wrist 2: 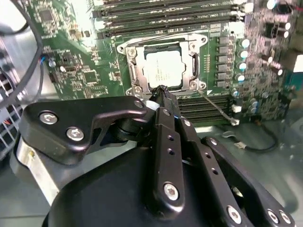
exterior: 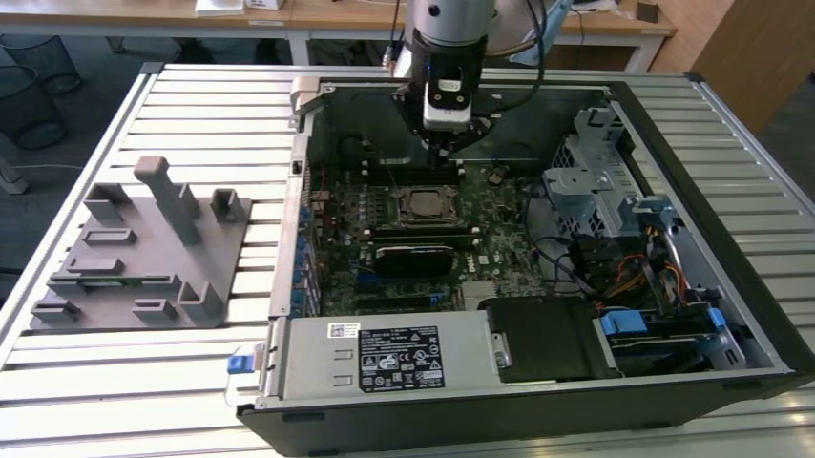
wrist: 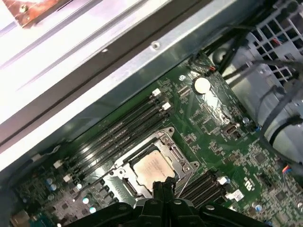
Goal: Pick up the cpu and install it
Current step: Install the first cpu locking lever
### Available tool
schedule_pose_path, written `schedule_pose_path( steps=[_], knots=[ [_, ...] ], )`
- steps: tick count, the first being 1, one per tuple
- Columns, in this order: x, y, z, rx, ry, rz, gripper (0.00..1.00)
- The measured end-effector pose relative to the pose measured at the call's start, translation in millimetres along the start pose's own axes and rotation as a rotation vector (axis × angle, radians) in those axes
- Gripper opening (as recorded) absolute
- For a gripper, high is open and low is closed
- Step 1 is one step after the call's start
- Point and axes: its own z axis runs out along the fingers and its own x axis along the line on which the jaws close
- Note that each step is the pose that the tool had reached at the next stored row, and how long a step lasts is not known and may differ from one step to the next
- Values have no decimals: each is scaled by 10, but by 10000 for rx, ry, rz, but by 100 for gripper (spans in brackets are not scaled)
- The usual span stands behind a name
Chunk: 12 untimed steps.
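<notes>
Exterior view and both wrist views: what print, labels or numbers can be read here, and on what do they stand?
On the black label on the metal box: print too small to read.
On the white sticker above it: too small to read.
On the cpu top: faint markings, unreadable.
Nothing can be quoted.

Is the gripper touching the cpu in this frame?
Cannot tell. In both wrist views the gripper tip overlaps the edge of the cpu, which lies in the socket, and no gap or contact shows plainly.

Exterior view: high, angled down over open computer case (exterior: 713,315). Both wrist views: close, looking down on motherboard socket (wrist 2: 163,66).
</notes>
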Motion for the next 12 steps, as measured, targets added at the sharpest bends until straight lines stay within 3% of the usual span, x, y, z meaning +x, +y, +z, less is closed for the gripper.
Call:
schedule_pose_path(
  steps=[12],
  knots=[
    [0,0,22,-40,22,-2190,11]
  ],
)
